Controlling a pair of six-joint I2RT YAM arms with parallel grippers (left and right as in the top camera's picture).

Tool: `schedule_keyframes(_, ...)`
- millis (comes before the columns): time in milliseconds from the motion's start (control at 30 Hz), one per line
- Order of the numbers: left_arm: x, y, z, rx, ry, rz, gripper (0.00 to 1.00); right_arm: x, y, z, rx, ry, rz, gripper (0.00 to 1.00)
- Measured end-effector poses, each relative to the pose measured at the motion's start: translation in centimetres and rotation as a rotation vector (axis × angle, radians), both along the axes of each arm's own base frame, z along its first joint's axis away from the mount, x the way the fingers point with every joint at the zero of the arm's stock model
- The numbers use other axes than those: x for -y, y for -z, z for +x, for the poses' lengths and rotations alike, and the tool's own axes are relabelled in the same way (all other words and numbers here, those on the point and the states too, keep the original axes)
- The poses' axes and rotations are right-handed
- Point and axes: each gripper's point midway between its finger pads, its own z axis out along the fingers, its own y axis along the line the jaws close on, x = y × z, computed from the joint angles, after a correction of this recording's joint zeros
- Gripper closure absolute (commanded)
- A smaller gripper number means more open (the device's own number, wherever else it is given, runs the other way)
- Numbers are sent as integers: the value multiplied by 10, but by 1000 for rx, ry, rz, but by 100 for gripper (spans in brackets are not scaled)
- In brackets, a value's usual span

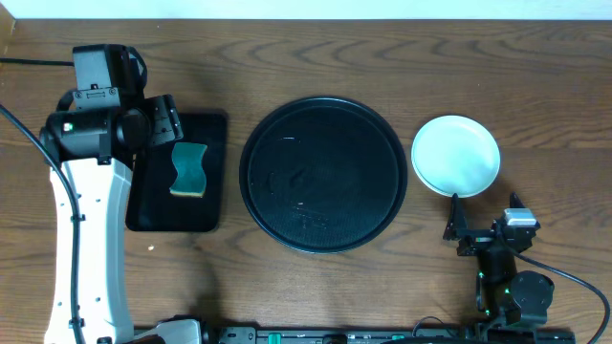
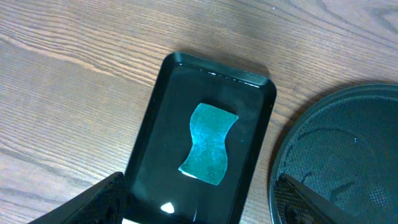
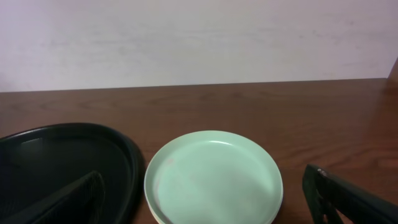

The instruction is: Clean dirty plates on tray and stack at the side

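The large round black tray (image 1: 323, 173) sits mid-table with no plates on it; it also shows in the left wrist view (image 2: 348, 162) and the right wrist view (image 3: 62, 162). A pale mint-blue plate lies on the table right of the tray, also in the right wrist view (image 3: 213, 177). My left gripper (image 2: 199, 202) is open and empty above the rectangular tray, near the sponge. My right gripper (image 3: 205, 199) is open and empty, just in front of the plate.
A green sponge (image 1: 190, 169) lies in a small rectangular black tray (image 1: 153, 205) left of the round tray; both show in the left wrist view, sponge (image 2: 210, 143), tray (image 2: 155, 124). The left arm's white body (image 1: 91, 239) stands at the table's left.
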Motion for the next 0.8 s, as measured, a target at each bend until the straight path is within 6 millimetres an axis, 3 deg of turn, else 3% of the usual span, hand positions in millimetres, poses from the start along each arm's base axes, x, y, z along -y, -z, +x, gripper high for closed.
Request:
schedule_keyframes(233, -3, -1, 3, 14, -7, 12, 24, 0, 0, 0, 0, 0, 0, 1)
schedule_keyframes(367, 3, -9, 20, 161, 19, 3, 23, 0, 0, 0, 0, 0, 0, 1)
schedule_keyframes(467, 15, -16, 20, 303, 58, -5, 23, 0, 0, 0, 0, 0, 0, 1)
schedule_keyframes(633, 34, -24, -2, 527, 118, -10, 23, 0, 0, 0, 0, 0, 0, 1)
schedule_keyframes(800, 45, -6, -39, 686, 150, -5, 23, 0, 0, 0, 1, 0, 0, 1)
